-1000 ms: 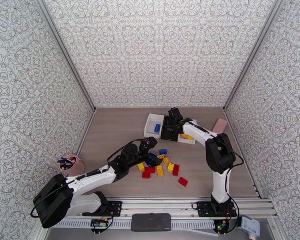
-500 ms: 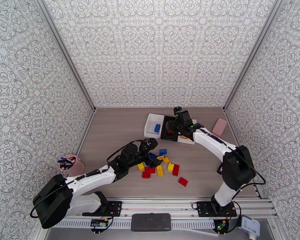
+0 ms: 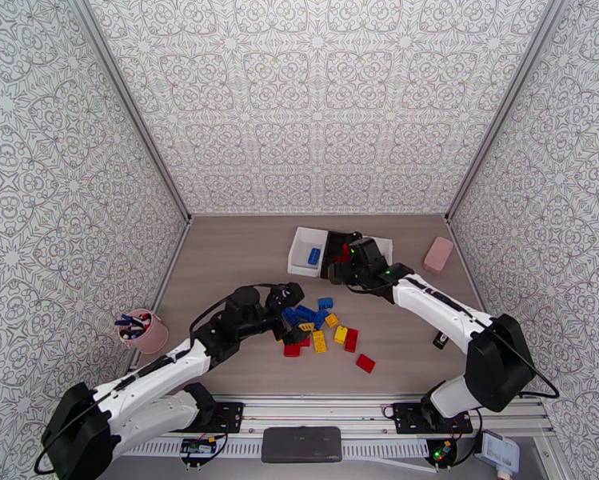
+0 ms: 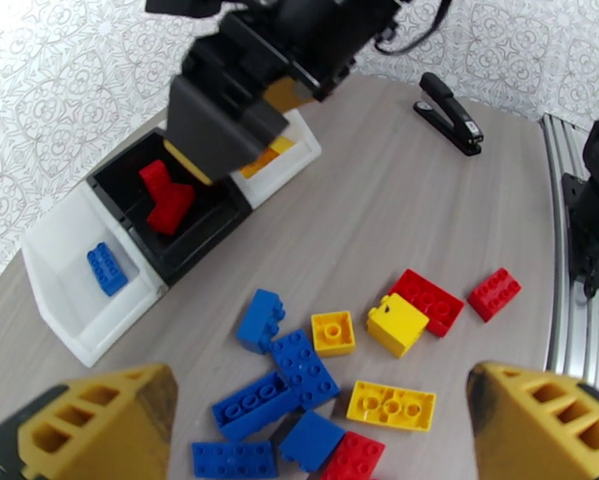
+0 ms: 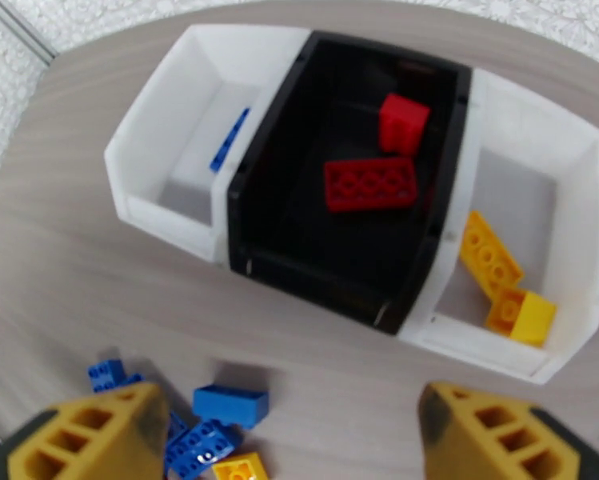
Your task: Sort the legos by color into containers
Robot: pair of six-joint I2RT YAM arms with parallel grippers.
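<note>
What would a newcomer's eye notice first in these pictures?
The bright heap of red, blue and yellow legos at the centre of the table, below the open left gripper. Behind it stand the three joined containers: red bricks in the black middle one, yellow and blue in the white ones.

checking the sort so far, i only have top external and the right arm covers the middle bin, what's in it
observer: the black bin holds two red bricks, no other color.
operator: and the white bin right of it
observer: that white bin holds two yellow bricks, lying together at one end.
operator: right gripper carrying anything
observer: no, the right gripper is open, with nothing between its fingers.
</note>
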